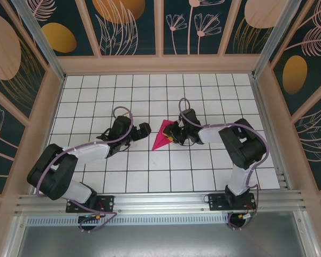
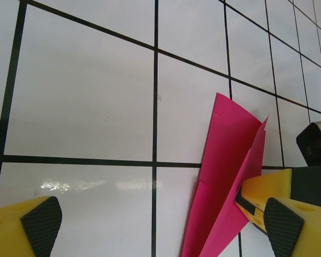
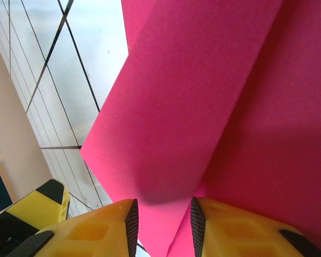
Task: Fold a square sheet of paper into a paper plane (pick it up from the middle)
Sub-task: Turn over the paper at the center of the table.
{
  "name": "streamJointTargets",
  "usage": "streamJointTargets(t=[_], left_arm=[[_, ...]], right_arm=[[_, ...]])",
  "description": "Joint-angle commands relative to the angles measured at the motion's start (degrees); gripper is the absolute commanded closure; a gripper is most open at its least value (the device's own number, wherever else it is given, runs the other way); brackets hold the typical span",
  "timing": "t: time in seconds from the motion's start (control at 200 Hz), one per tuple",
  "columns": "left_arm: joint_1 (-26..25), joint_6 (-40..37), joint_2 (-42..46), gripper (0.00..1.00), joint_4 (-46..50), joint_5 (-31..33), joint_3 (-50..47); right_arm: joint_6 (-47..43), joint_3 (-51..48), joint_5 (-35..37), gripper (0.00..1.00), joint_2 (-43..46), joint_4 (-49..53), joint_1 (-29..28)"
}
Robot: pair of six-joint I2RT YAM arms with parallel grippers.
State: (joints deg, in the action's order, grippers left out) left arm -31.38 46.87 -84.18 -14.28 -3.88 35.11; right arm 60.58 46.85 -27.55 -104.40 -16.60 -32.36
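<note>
Paper plane (image 1: 161, 135), creased pointed magenta dart, between yellow right fingers (image 3: 96, 233), grip unclear; left fingers (image 2: 21, 230) wide apart.

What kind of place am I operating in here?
Likely a lab robot cell: white gridded tabletop, enclosing walls with botanical-print panels, and an aluminium rail at the near edge.

White black-gridded tabletop (image 1: 166, 176) — dark teal wall panels (image 1: 123, 27) with pale flowers and orange ovals, wooden frames (image 1: 160, 64)
</note>
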Motion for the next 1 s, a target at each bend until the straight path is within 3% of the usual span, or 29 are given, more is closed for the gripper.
streamJointTargets(t=[0.0, 0.996], left_arm=[[0.57, 0.54, -0.55, 0.01, -0.27, -0.54, 0.09], [1.82, 1.56, -1.54, 0.01, -1.62, -5.6, 0.31]], right_arm=[[1.03, 0.7, -1.61, 0.66, -1.45, -2.65, -0.35], [0.16, -2.82, -4.44, 0.79, -3.39, -12.47, -4.0]])
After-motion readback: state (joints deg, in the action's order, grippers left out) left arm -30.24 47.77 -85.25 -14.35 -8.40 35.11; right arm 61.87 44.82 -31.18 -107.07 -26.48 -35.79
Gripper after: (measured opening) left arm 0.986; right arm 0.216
